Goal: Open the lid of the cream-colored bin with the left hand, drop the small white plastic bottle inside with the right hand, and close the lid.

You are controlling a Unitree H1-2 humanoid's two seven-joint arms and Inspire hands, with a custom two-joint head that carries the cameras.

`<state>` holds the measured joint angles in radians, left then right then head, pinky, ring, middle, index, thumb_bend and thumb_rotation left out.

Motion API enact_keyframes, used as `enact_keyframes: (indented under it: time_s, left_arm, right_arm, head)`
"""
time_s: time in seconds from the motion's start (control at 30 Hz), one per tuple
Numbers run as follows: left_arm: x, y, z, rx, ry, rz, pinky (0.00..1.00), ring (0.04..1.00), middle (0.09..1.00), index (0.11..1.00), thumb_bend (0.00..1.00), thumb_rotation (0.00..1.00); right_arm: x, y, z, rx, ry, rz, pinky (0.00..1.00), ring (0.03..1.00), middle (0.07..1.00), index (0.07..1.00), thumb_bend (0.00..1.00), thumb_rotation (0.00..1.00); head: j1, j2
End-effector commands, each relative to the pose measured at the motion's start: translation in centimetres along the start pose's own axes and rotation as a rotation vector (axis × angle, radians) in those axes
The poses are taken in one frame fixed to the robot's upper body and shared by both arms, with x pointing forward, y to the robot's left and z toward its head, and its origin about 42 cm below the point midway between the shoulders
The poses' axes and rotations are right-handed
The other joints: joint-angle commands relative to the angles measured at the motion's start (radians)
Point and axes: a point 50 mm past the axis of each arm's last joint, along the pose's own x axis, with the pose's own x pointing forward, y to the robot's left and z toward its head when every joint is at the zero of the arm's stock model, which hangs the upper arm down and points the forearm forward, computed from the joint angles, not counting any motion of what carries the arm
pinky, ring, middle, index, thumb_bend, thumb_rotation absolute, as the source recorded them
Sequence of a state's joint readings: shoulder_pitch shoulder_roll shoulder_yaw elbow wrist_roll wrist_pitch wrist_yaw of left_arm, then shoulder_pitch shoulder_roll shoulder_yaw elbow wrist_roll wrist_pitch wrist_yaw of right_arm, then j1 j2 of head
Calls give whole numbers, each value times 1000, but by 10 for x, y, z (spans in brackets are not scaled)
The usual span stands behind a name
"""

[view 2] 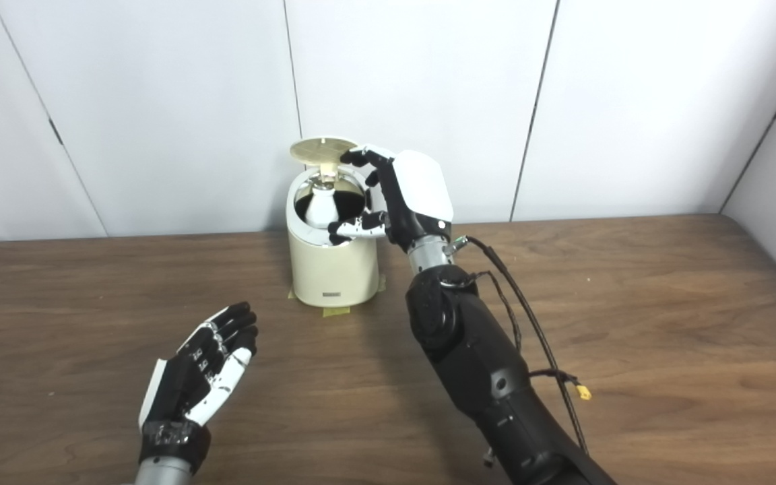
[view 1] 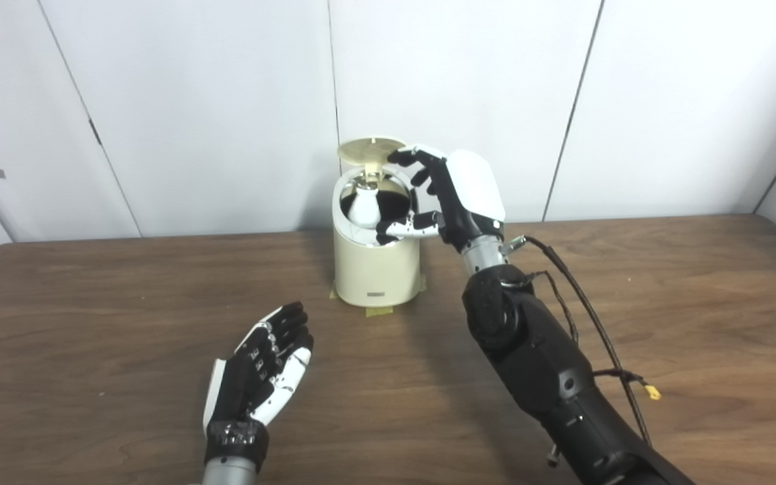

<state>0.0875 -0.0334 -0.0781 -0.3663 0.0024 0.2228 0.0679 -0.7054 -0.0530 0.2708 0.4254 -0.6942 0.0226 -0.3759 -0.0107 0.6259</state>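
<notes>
Cream bin (view 1: 376,269) at back of desk (view 1: 91,323), taped down, lid (view 1: 370,149) raised upright. White bottle (view 1: 363,205) visible inside the bin opening. Right robot hand (view 1: 452,195) at the bin's right rim, fingers apart, fingertip touching the lid edge, nothing held. Left robot hand (view 1: 260,364) low over the desk, well apart from bin, fingers extended, empty.

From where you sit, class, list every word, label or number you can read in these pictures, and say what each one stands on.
No text can be read.
Small dark label low on the front of the cream-colored bin: too small and blurred to read.
</notes>
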Motion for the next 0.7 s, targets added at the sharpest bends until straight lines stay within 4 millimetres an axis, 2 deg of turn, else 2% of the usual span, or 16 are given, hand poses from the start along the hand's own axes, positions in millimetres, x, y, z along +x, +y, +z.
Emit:
enact_keyframes:
  time_s: [0.0, 0.13, 0.3, 0.47, 0.67]
  left_arm:
    - [-8, -3, 5, -21, -31, 8, 792, 815, 811, 813, 458, 308]
    - [-7, -3, 4, -14, -32, 7, 777, 808, 811, 819, 464, 310]
    - [-7, -1, 4, -5, -30, 3, 774, 809, 814, 818, 461, 310]
    - [-5, 2, 3, -11, -33, 2, 764, 803, 810, 821, 467, 297]
    - [-2, 6, 1, -3, -34, 2, 771, 801, 810, 824, 470, 298]
  right_arm:
    - [16, -21, 18, 44, -76, -108, 366, 450, 511, 512, 573, 14]
    - [13, -25, 16, 79, -41, -140, 334, 415, 503, 513, 520, 0]
    - [9, -31, 14, 163, 6, -193, 314, 403, 488, 534, 516, 0]
    - [7, -37, 12, 301, 100, -244, 350, 426, 487, 507, 521, 0]
    - [-1, -51, 10, 340, 170, -272, 330, 419, 476, 503, 522, 0]
  head:
    - [-1, 1]
    - [-4, -2]
    - [-8, -6]
    - [-13, -10]
    - [-20, -16]
